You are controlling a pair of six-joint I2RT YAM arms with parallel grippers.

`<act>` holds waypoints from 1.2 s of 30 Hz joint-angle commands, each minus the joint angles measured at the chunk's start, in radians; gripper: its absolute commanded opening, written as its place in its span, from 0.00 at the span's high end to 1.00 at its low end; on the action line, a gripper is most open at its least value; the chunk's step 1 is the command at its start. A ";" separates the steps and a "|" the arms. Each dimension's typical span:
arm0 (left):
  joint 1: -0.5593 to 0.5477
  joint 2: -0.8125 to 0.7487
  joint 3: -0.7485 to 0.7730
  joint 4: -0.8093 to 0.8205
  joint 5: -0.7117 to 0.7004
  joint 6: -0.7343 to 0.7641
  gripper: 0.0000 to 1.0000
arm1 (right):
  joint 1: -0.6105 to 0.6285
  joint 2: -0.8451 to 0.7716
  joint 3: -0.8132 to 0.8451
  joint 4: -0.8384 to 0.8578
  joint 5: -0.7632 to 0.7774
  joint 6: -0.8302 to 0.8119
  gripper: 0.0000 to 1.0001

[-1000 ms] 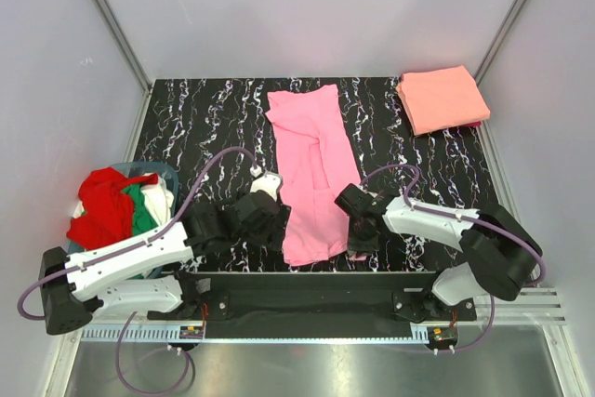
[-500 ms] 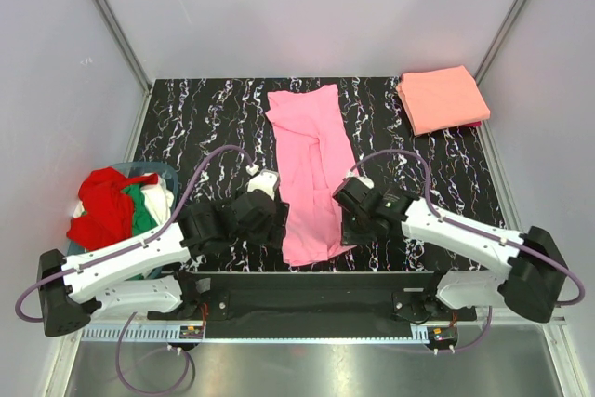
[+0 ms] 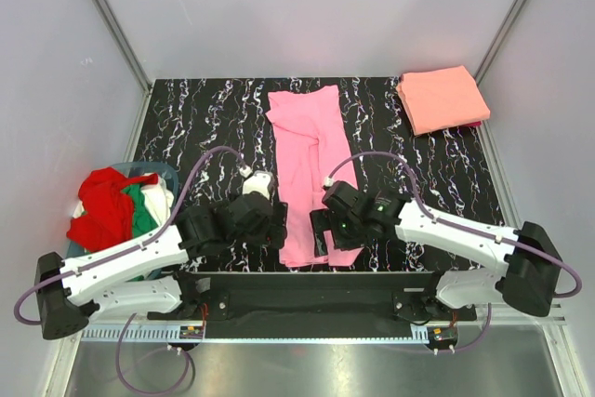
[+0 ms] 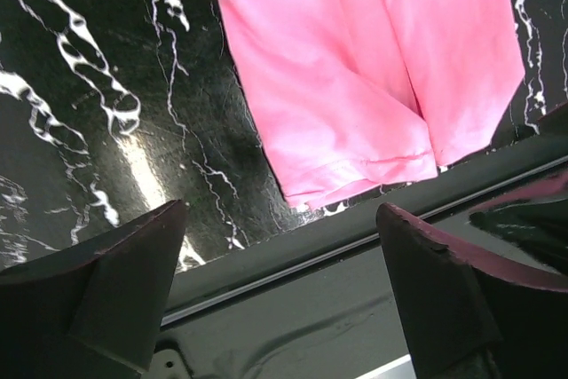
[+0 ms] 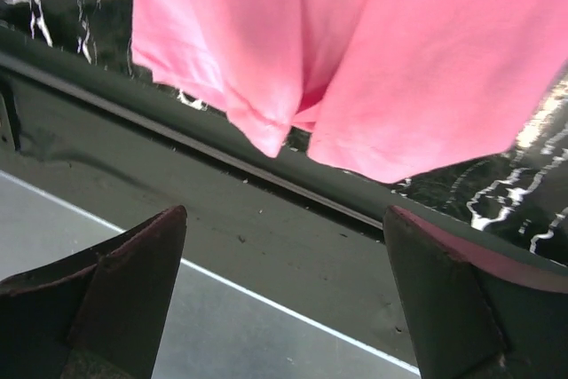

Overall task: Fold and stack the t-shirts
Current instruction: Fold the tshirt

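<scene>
A bubblegum pink t-shirt [image 3: 302,160] lies folded into a long strip down the middle of the black marble table [image 3: 195,118]. Its near hem reaches the front edge and shows in the left wrist view [image 4: 373,68] and the right wrist view [image 5: 373,51]. My left gripper [image 3: 272,230] hovers just left of that hem, open and empty [image 4: 280,210]. My right gripper [image 3: 327,230] is over the hem's right side, open and empty [image 5: 284,210]. A folded salmon-orange t-shirt [image 3: 442,98] rests at the back right corner. Red [image 3: 107,202], green and white t-shirts are bunched in the basket.
The round blue-grey basket [image 3: 170,172] stands at the table's left edge beside my left arm. The dark front rail [image 3: 297,290] of the table runs just below both grippers. Grey walls close in the back and sides.
My right gripper has swung left from beside the shirt to over its near hem, and its jaws have gone from shut to wide open. The left gripper has opened a little wider.
</scene>
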 commanded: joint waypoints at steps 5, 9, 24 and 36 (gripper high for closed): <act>0.014 -0.079 -0.137 0.074 -0.005 -0.190 0.03 | -0.048 -0.137 -0.041 -0.096 0.276 0.156 0.00; 0.043 -0.065 -0.236 0.185 0.052 -0.275 0.09 | -0.302 -0.210 -0.200 0.016 0.144 0.149 0.08; 0.092 0.082 -0.434 0.508 0.131 -0.429 0.15 | -0.378 0.024 -0.345 0.290 -0.048 0.169 0.36; 0.000 0.223 -0.378 0.591 0.113 -0.464 1.00 | -0.378 0.052 -0.343 0.338 -0.068 0.155 0.84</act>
